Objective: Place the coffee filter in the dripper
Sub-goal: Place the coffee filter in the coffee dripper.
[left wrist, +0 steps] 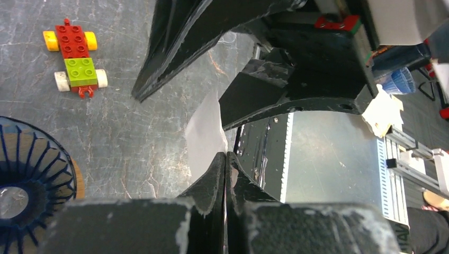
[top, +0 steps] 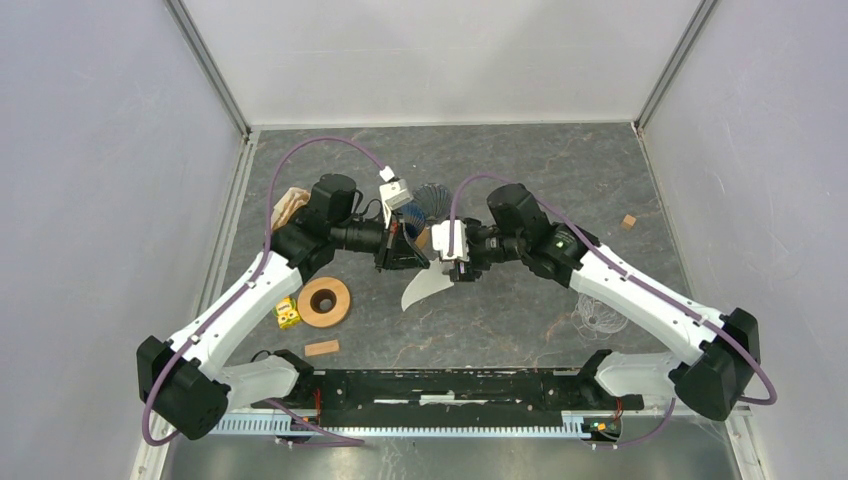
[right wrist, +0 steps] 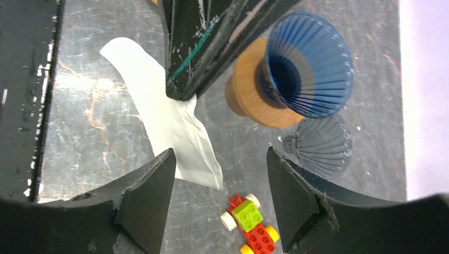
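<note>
The white paper coffee filter (top: 428,288) hangs from my left gripper (top: 404,252), well above the table. In the left wrist view the left gripper (left wrist: 226,157) is shut on the filter's (left wrist: 204,135) edge. The right gripper (right wrist: 219,182) stands open, its fingers (right wrist: 148,196) just short of the filter (right wrist: 159,121), with nothing between them. In the top view my right gripper (top: 450,258) faces the left one closely. The blue ribbed dripper (right wrist: 310,63) on its wooden collar sits just behind both grippers and shows partly in the top view as the dripper (top: 432,198).
A small Lego car (right wrist: 249,225) lies on the table under the grippers. A wooden ring (top: 324,301), a yellow piece (top: 288,313) and a wooden block (top: 322,348) lie front left. A clear glass dripper (top: 600,315) sits front right, a small wooden cube (top: 628,222) far right.
</note>
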